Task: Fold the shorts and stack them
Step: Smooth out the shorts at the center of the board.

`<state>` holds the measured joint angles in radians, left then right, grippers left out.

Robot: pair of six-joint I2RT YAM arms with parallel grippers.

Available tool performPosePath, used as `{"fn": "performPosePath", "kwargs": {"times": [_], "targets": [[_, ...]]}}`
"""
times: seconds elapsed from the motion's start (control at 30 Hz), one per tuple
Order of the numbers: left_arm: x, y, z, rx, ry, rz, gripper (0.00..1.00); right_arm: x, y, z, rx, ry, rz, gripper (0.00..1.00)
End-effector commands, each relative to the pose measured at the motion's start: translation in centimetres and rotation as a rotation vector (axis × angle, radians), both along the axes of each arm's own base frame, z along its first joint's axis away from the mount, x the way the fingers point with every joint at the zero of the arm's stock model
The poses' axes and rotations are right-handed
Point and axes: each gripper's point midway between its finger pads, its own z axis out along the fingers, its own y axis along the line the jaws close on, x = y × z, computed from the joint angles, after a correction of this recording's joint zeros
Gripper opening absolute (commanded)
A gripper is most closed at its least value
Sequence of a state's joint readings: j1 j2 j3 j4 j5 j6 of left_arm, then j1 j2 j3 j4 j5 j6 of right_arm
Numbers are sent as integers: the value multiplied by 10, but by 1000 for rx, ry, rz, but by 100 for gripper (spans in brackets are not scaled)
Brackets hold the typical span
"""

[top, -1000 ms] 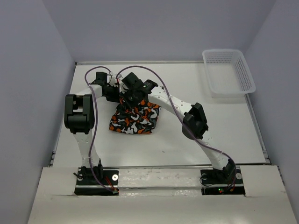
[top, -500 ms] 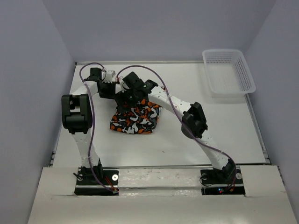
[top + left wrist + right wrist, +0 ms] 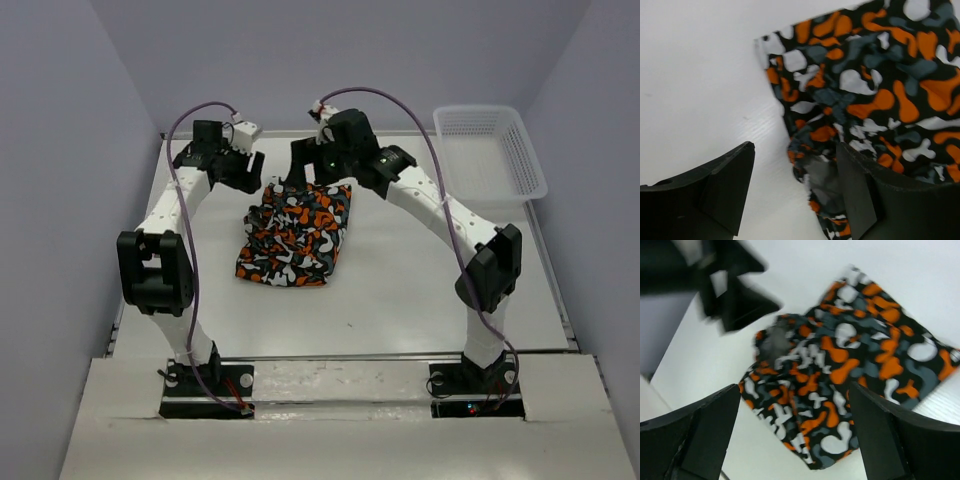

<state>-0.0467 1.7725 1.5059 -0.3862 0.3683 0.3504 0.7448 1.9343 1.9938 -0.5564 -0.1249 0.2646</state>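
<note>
- The shorts (image 3: 297, 235) lie on the white desk (image 3: 420, 290), left of its middle and toward the far half, as a folded, roughly rectangular bundle with an orange, black, grey and white blotchy print.
- Seen from above, the far part of the bundle lies fairly flat. The near part spreads a little wider to the left, and its near edge is fairly straight.
- The left hand (image 3: 262, 180) sits at the far left corner of the shorts with its jaws spread apart and nothing clamped between them.
- In the left wrist view the left hand (image 3: 795, 150) shows bare desk (image 3: 700, 75) between its two fingers. A crumpled edge of the shorts (image 3: 875, 90) runs just beside the right-side finger (image 3: 860, 195); whether cloth and finger touch cannot be told.
- The right hand (image 3: 298, 178) hangs at the far edge of the shorts, close to the left hand, and it too is released, jaws wide.
- In the right wrist view the right hand (image 3: 795, 390) is above the shorts (image 3: 850, 370) and apart from them. The cloth lies spread below between the two fingers, with a bunched, greyish lump at its upper left corner.
- The left hand (image 3: 735, 295) appears in that same view as a dark blur just beside that lump.
- A white mesh basket (image 3: 530, 160) stands at the far right corner of the desk, well apart from the shorts.
</note>
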Motion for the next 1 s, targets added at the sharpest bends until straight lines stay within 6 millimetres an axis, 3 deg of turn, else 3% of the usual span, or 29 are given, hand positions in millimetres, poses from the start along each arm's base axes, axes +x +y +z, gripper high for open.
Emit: {"fn": "performPosePath", "kwargs": {"times": [0.0,0.03,0.1,0.23,0.27,0.33,0.43,0.57,0.67,0.77,0.87,0.9,0.93,0.97], "targets": [[-60,-29,-38,34,187,-202,78,64,-85,-92,-6,279,-388,91],[-66,-27,-38,55,175,-238,81,75,-101,-106,-18,301,-436,87],[-87,-33,-47,56,208,-317,82,82,-109,-124,-38,328,-464,86],[-110,-42,-45,62,164,-457,86,93,-109,-158,-34,410,-459,82],[-114,-40,-54,74,176,-454,86,97,-111,-173,-38,438,-466,81],[-115,-33,-67,94,215,-406,84,99,-104,-182,-27,461,-450,77],[-124,-20,-95,134,297,-344,73,102,-100,-202,-32,491,-448,65],[-132,1,-125,222,328,-265,47,106,-100,-227,-33,531,-455,49],[-132,9,-130,247,325,-222,39,115,-97,-227,-29,511,-455,46],[-128,13,-127,245,310,-187,38,128,-98,-227,-20,493,-469,44],[-114,13,-109,197,262,-148,52,143,-90,-212,8,447,-444,46],[-111,14,-101,168,248,-139,58,146,-88,-207,12,430,-431,47],[-109,6,-88,115,220,-164,71,151,-85,-197,25,406,-422,52],[-106,1,-74,92,194,-185,75,153,-85,-189,31,390,-416,54]]}}
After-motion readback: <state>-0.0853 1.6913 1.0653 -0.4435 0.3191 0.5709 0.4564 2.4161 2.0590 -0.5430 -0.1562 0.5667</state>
